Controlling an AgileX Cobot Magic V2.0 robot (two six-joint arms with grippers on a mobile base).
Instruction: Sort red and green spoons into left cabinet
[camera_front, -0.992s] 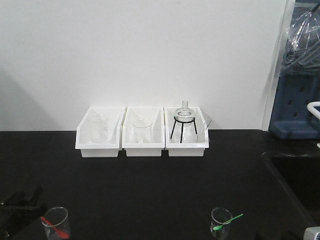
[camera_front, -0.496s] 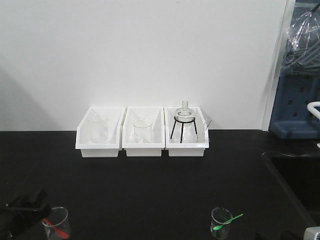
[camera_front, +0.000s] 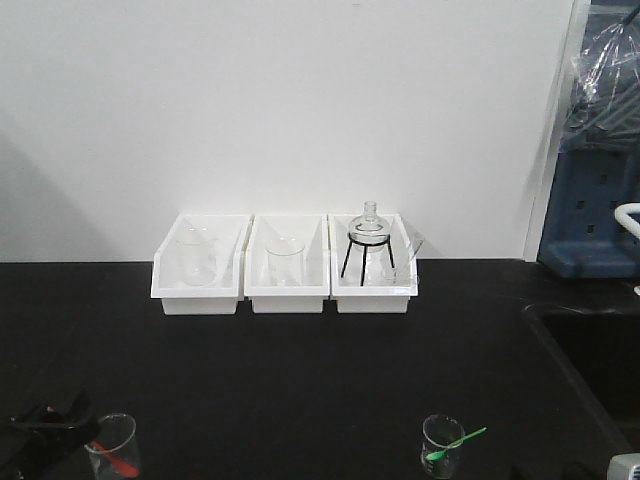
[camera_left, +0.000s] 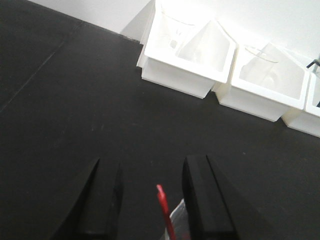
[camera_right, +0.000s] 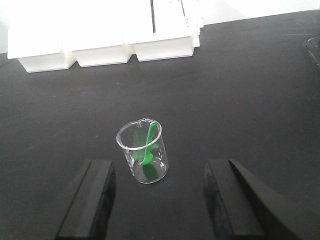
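Left gripper (camera_left: 151, 165) spread near red spoon (camera_left: 163, 210), right gripper (camera_right: 159, 167) spread near green spoon (camera_right: 149, 142)

Watching from the front, the only thing that moved is the left gripper (camera_left: 150, 167). A second ago its dark body sat at the far left edge, its tip already close to the small beaker (camera_front: 112, 443). Half a second ago it had pushed in towards that glass, its tip reaching about to the rim. Now it has sunk lower and eased back a touch, and it sits right beside the beaker. After that approach, the handle tip of the red spoon (camera_left: 164, 212) stands between the gripper's open jaws in the wrist view, a little nearer the jaw on the right of that view
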